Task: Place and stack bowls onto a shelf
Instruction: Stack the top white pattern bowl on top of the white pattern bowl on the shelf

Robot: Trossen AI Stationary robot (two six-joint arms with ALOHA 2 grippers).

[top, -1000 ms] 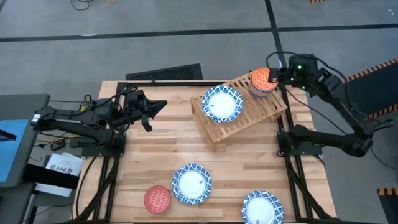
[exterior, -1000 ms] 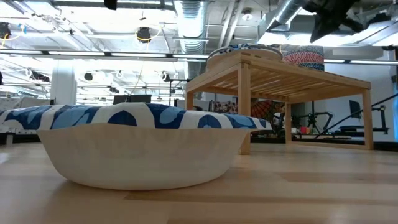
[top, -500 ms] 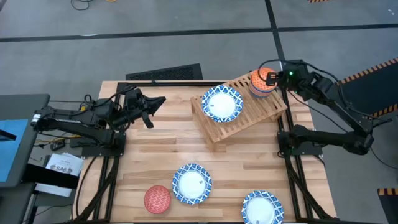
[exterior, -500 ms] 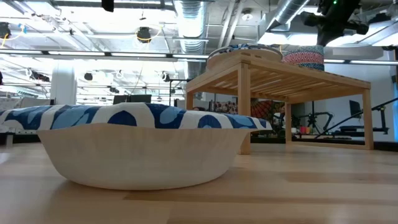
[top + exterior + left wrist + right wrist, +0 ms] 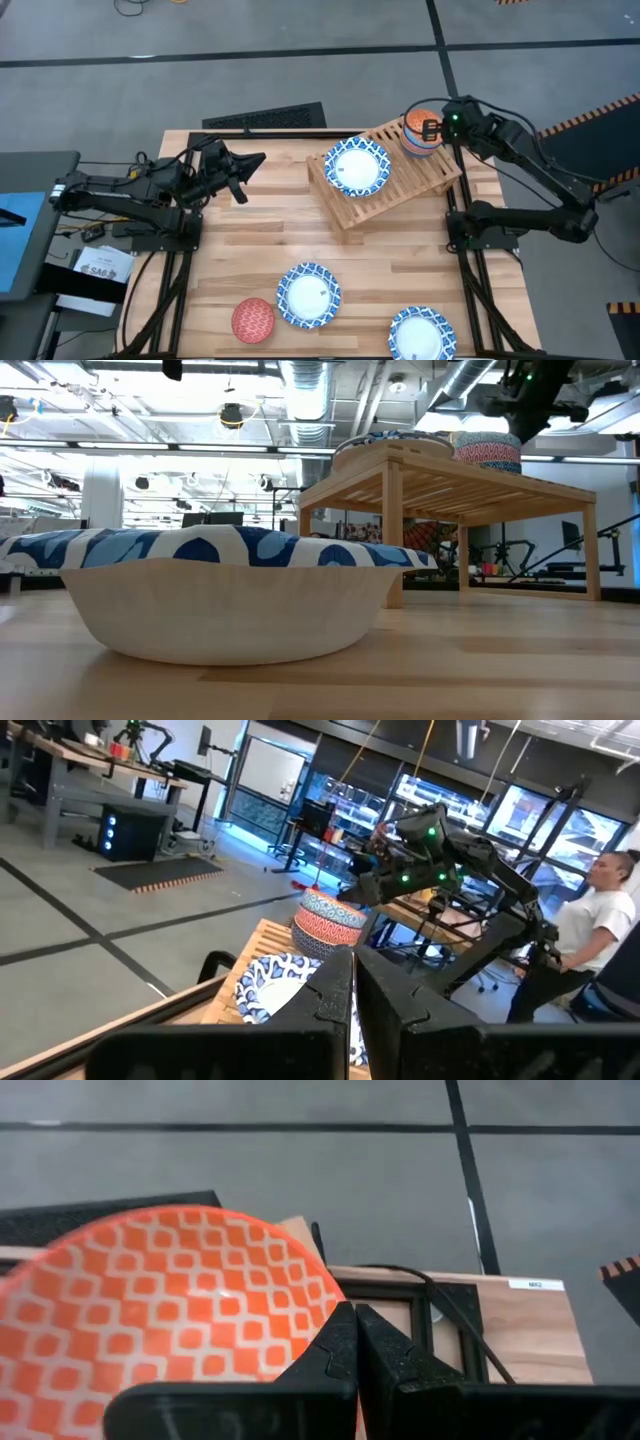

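Since a second ago we bring our right claw (image 5: 432,128), fingers closed and empty, in beside the orange bowl (image 5: 418,127) stacked on the shelf (image 5: 400,185) near the desk's far right corner, so that stack looks finished.

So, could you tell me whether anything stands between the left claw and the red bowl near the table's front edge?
Nothing visible does: bare table lies between the left claw and the red bowl.

1. A light wooden plank desk (image 5: 250,250) on a black metal frame stands on grey concrete floor.
2. A black ribbed floor mat (image 5: 265,116) lies just behind it.
3. A person in a white shirt (image 5: 590,925) stands in the room beyond.
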